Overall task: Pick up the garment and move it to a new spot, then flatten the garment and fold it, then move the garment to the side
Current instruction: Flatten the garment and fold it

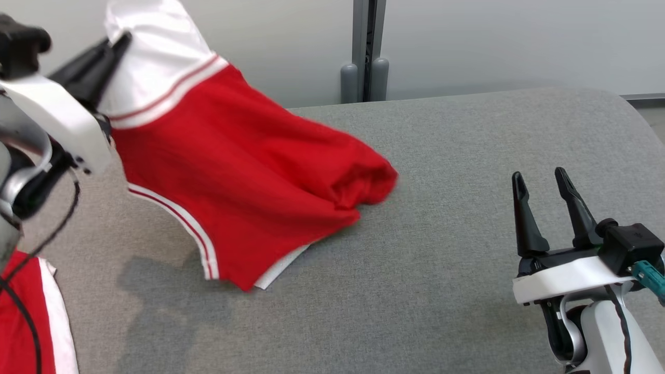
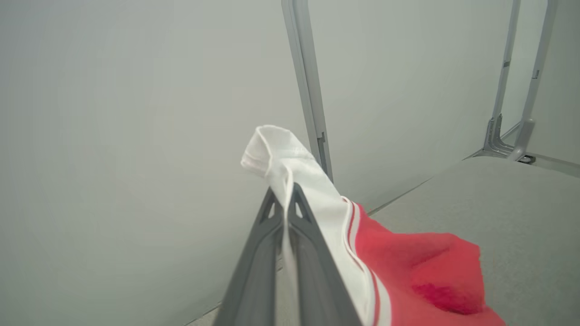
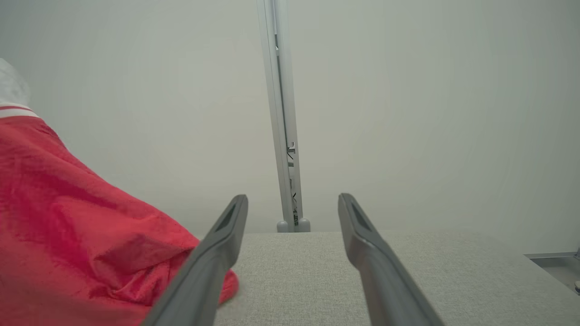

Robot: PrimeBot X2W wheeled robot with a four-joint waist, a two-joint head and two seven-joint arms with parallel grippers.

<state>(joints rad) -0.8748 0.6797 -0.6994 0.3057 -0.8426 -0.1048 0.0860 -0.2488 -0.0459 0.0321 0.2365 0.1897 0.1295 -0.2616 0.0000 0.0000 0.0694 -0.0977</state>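
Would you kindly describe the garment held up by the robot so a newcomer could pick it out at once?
On the wide grey fabric-covered table, look towards the robot's left gripper, raised and shut. From it hangs a red garment with white striped trim, pinched at its white end, its lower part trailing on the table. The other red-and-white cloth sits unheld at the near left edge.

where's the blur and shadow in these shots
Head view: the garment is blurred at its right edge and casts a soft shadow on the table. Left wrist view: the fingers look soft up close. Right wrist view: the garment is hazy at the left.
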